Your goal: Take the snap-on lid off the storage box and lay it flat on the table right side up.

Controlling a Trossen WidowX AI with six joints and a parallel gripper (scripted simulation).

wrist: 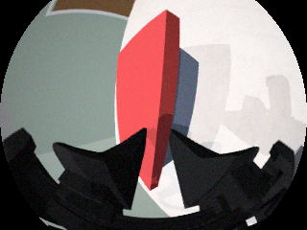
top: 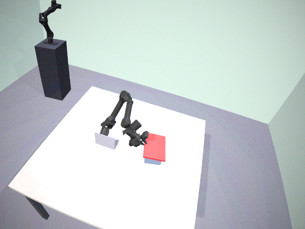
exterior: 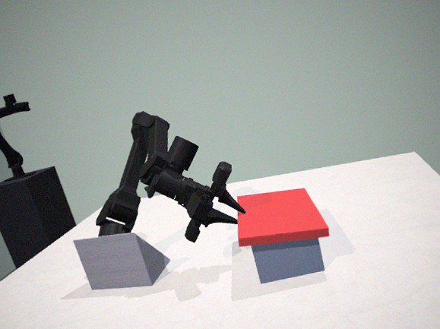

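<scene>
My gripper [top: 144, 143] [exterior: 242, 218] [wrist: 157, 132] is clamped on the near edge of the red lid [top: 155, 148] [exterior: 281, 214] [wrist: 141, 86], one finger over the top face, the other under the rim, w/ the lid's thickness pinched btwn the tips. The lid is right side up on/over the blue-gray storage box [top: 152, 161] [exterior: 290, 261] [wrist: 188, 91], overhanging its walls; can't tell if the snap is loose. Box is upright on the white table [top: 98, 172] [exterior: 145, 322] [wrist: 259, 43], lid not on the tabletop. My arm [top: 127, 110] [exterior: 157, 140] goes up from its foot, bends at a high elbow & slopes down to the lid edge, wrist tilted, not vertical. Gray wedge-shaped block [top: 106, 141] [exterior: 113, 261] is by my arm's foot, well apart from the box. Off the table, a 2nd black arm [top: 45, 24] [exterior: 3, 144] stands on a tall dark pedestal [top: 52, 71] [exterior: 27, 217], also well apart from box & lid. In my wrist view, the lid runs away from me, btwn my 2 dark fingers, w/ box wall showing alongside.
</scene>
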